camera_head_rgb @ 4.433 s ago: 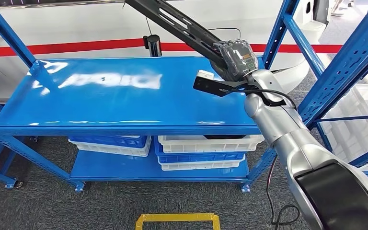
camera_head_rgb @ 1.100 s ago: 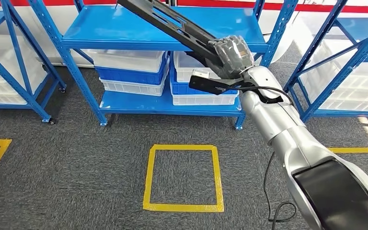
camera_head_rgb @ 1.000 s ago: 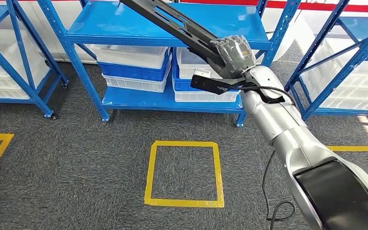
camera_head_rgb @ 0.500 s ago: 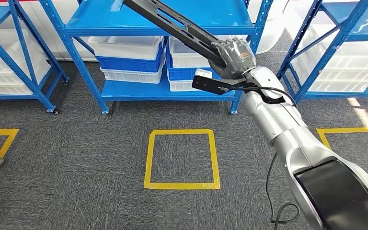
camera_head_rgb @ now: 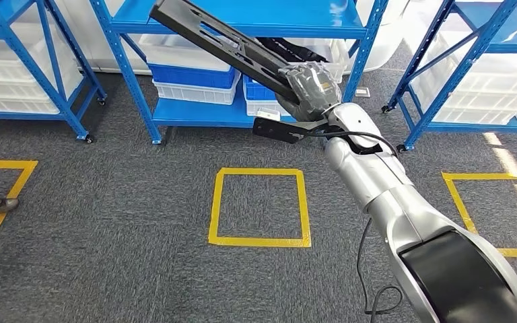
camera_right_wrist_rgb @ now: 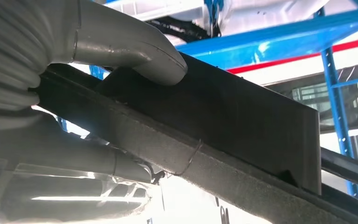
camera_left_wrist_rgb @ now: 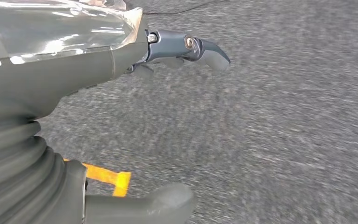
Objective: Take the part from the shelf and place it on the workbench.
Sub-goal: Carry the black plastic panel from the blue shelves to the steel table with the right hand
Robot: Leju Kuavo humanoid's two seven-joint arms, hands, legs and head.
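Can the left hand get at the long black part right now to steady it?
Probably not. The left hand hangs low over grey carpet, holding nothing, while the right hand holds the black part up high near the shelf.

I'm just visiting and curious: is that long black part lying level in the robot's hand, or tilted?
Tilted. The long black part slants up and away from the right hand gripping its lower end.

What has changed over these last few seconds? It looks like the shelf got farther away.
The robot itself has backed away from the blue shelf and turned a little, so the camera's whole view shifted; the shelf did not move. The right hand still grips the long black part, raised as before.
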